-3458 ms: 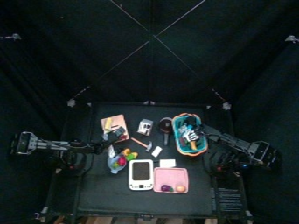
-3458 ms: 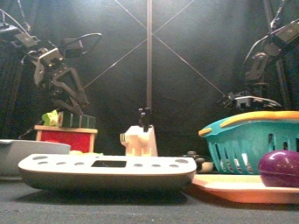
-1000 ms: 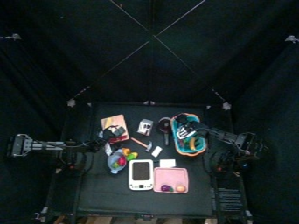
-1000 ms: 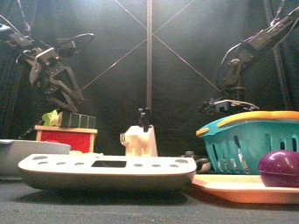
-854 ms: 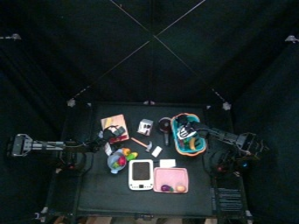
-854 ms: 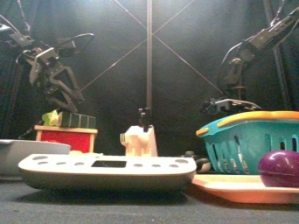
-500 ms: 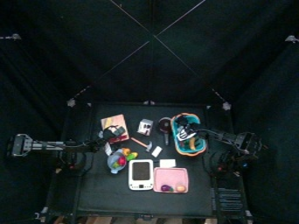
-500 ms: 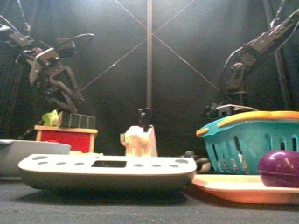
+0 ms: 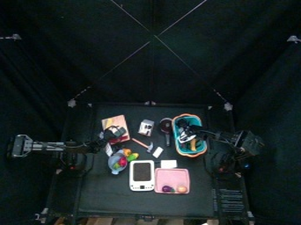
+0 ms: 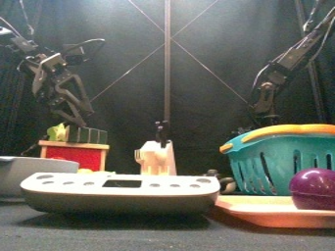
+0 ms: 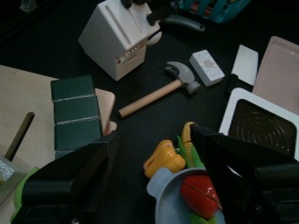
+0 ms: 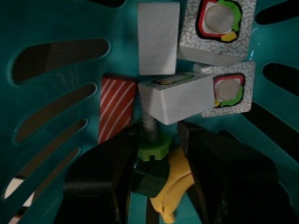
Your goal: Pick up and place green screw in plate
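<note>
**Right gripper over teal basket, green screw straight ahead of its jaws**

Top view: right gripper (image 9: 185, 132) reaches in over the oval teal plastic basket with orange rim (image 9: 202, 125). Pink square shallow plastic plate (image 9: 173, 182) sits at the table's front, well apart from the basket. Left arm rests over the table's left side, farther off, so the right arm is plainly the nearer one.

Front view: right arm hangs behind the basket, gripper hidden by the rim. Plate lies in front of the basket, holding a purple toy eggplant.

Left wrist view: left gripper (image 11: 152, 179) jaws spread apart, empty, above a small blue bowl of colourful bits (image 11: 193, 188).

Right wrist view: jaws wide apart, nothing held. Tiny bright green screw (image 12: 153, 151) lies inside the basket between the jaw tips, its shaft seemingly pointing away from the jaws, touching a yellow piece (image 12: 170, 188), a white block (image 12: 184, 96) just beyond. Tight room; basket walls close.
</note>
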`<state>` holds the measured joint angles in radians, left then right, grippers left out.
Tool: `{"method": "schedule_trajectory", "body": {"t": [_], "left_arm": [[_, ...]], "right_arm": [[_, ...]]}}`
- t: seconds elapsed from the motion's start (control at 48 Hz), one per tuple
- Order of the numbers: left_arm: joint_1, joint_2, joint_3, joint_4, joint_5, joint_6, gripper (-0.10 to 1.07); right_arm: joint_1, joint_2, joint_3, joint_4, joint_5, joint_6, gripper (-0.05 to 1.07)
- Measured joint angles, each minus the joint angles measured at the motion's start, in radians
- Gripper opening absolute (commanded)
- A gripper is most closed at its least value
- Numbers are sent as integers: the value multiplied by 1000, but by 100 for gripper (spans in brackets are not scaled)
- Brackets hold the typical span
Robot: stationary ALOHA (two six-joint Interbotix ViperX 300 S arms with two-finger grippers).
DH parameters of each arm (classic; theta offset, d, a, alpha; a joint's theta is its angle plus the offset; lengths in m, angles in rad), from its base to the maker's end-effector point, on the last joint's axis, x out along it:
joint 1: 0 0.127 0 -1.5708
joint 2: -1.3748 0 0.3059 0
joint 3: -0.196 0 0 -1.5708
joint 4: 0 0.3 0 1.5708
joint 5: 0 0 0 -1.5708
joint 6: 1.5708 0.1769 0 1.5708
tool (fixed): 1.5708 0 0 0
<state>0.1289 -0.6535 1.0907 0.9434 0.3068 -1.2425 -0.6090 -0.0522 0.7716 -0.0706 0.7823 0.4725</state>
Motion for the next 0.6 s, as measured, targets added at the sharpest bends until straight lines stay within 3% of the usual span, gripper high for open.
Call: {"method": "schedule_trajectory", "body": {"t": [0.188,0.417,0.604], "left_arm": [[5,0,-2,0,0,0,99],[5,0,0,0,2,0,99],[5,0,0,0,0,0,99]], "right_arm": [[0,17,-2,0,-5,-2,73],[2,20,-14,3,9,-2,58],[6,8,-35,0,51,3,57]]}}
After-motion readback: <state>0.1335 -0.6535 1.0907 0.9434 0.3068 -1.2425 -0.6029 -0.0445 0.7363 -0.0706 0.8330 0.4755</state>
